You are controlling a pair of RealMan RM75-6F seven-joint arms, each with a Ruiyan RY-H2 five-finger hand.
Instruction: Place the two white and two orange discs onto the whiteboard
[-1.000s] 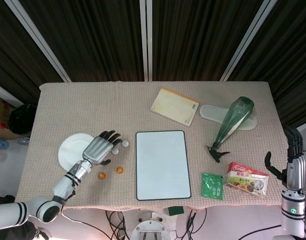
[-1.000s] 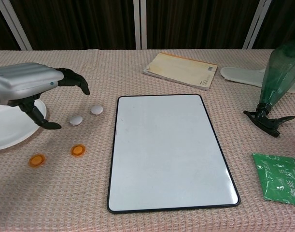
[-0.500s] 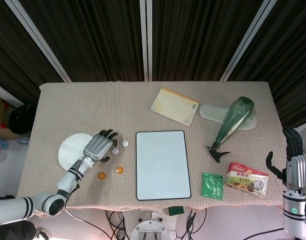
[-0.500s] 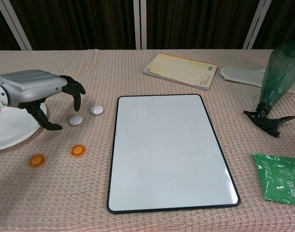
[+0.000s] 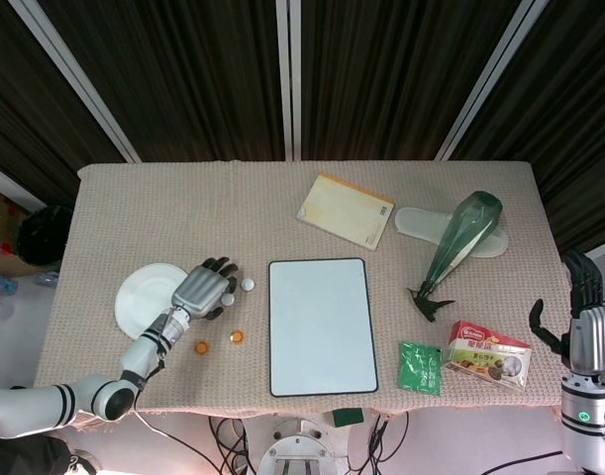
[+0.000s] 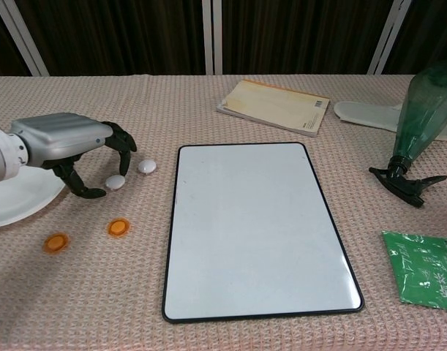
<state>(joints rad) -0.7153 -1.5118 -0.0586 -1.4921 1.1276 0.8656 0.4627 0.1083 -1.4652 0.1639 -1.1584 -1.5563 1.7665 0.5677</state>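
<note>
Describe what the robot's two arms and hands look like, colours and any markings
The left hand has a brushed silver metal back and black fingers, on a silver wrist; its white arm carries black bands at the joints. The right hand is the same silver with black fingers, on a silver-grey forearm bearing a small green ring light. No loose cables show on either.

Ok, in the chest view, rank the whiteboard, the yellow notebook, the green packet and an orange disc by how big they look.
1. whiteboard, clearly largest
2. yellow notebook, though it lies farther from the camera
3. green packet, cut off at the frame edge, so its rank against the notebook is unsure
4. orange disc, smallest
</note>
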